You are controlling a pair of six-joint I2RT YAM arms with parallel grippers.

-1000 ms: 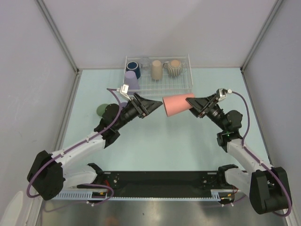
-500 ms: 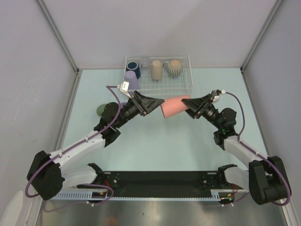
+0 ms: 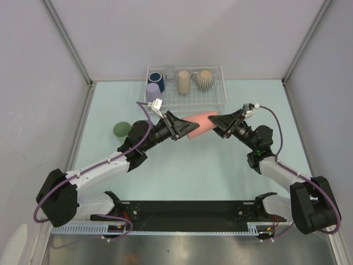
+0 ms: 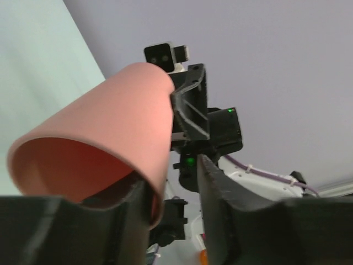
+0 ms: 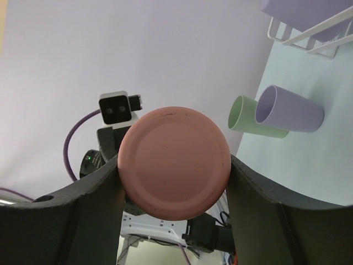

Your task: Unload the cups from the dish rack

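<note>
**While the right gripper [image 3: 217, 122] clamps the salmon-pink cup [image 3: 199, 123], the left gripper [image 4: 172, 179] only straddles its rim**

Where the two arms meet above the table [image 3: 209, 176], the salmon-pink cup lies on its side in mid-air. It is just in front of the dish rack [image 3: 215, 99], mouth toward the left gripper and base toward the right. In the right wrist view the round base fills the space between both fingers [image 5: 94, 204], which press against its sides: that claw is clenched on the cup. The left wrist view shows one finger [image 4: 226, 221] outside the cup wall with a sliver of gap. The other sits low in front of the mouth and hides the lower rim, so whether it reaches inside cannot be told. That claw is closing, not yet pinching.

In the rack stand a navy mug [image 3: 155, 78], a lavender cup [image 3: 154, 91], a tan cup [image 3: 183, 81] and a ribbed beige mug [image 3: 205, 80]. A clear cup [image 3: 170, 72] is barely legible against the wires. A pale green cup [image 3: 119, 130] lies on the table at the left. From above, the left arm [image 3: 110, 163] hides a second lavender cup [image 5: 287, 110]. The right wrist view shows it lying right beside the green one. That view cuts the rack off to one corner.
</note>
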